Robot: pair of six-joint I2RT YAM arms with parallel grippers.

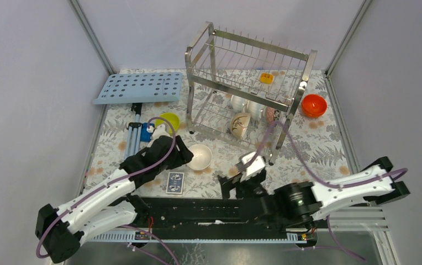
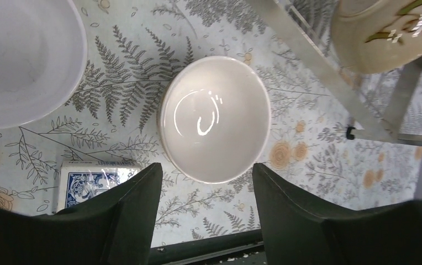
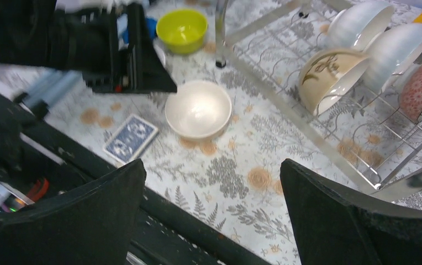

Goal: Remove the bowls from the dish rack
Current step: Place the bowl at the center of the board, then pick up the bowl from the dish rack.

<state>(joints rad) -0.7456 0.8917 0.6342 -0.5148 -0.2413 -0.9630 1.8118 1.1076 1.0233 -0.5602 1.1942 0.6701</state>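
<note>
Our left tool (image 2: 206,168) hangs open just left of a white bowl (image 2: 215,117) on the bench (image 1: 330,143), right tool (image 3: 211,165) open too; a yellow bowl (image 1: 168,120) and an orange bowl (image 1: 314,105) are out, and we count about four left in the rack (image 1: 190,69).

In the left wrist view, we saw a white bowl (image 2: 21,55) cut off at the picture's corner and a beige bowl (image 2: 385,38) cropped by its top edge. A finger of the left gripper (image 2: 206,170) half hid the card box (image 2: 95,179).
</note>
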